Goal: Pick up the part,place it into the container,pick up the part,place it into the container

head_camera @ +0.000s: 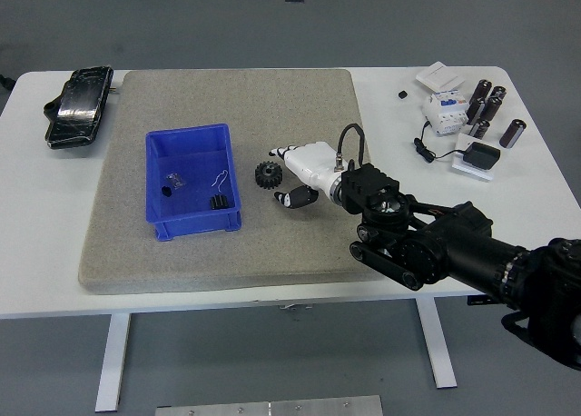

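A black robot arm reaches in from the lower right over a grey mat [236, 98] on a white table [381, 84]. Its white right hand [292, 169] sits just right of a small black gear [267, 174], fingers spread and slightly curled toward the part, thumb below; it holds nothing, though whether the fingertips touch the gear cannot be told. The gear lies flat on the mat, just outside the right wall of a blue bin [162, 143]. Inside the bin rest a small black part [219, 202] near the front right corner, a thin wire piece [219, 178] and two smaller bits [170, 183] toward the left. A black pouch [77, 105] lies at the table's far left corner. At the far right stand dark cylinders [488, 107], a white breaker [443, 110], a white card [438, 75] and a black adapter [478, 155] with its cable.
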### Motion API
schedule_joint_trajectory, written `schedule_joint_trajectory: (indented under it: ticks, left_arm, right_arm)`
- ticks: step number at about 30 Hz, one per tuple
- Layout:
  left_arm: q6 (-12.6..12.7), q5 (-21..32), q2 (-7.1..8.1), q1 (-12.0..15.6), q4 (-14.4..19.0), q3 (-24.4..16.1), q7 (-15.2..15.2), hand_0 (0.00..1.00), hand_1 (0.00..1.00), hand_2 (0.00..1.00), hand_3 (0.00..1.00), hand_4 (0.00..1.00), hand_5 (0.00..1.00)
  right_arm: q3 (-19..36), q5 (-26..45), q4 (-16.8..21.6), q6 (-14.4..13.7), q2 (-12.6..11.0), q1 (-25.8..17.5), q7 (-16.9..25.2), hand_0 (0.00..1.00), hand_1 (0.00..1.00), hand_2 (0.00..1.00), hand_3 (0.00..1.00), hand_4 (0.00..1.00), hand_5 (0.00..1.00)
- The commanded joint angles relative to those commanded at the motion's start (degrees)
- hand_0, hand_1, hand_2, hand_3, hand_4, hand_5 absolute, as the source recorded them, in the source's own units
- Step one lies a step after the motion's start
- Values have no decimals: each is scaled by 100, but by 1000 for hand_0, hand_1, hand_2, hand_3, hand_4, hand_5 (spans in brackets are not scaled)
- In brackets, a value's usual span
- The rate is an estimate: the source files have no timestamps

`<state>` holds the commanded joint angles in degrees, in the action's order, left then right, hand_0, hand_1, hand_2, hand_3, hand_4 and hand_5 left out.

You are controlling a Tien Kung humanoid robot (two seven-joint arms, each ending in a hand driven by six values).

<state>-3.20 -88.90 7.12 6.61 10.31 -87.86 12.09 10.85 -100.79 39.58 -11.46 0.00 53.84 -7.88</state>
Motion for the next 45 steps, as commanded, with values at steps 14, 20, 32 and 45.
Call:
schedule_joint_trajectory:
  ticks: [14, 20, 32, 45]
  left_arm:
    - [2, 12, -6, 0, 0, 12, -2, 667, 645, 641, 558, 697, 536]
    - [1, 15, -8, 3, 0, 18, -1, 668, 646, 641, 559, 697, 535]
    - [0, 5, -1, -26, 0, 14, -8, 668, 645, 641, 558, 697, 537]
    - [-1, 8, -11, -23, 0, 22, -9, 668, 645, 641, 559, 698, 536]
  right_arm:
    - [-14, 193, 94, -58, 0, -12, 77, 495, 548, 839, 865, 645, 413]
    - [101, 82, 78, -40, 0, -3, 1, 502, 547, 845, 871, 637, 420]
    - [200, -100, 123, 189, 0, 40, -28, 529, 647, 998, 989, 800, 453]
    - [-75, -339, 393, 343, 0, -32, -148, 548, 692, 998, 981, 814, 466]
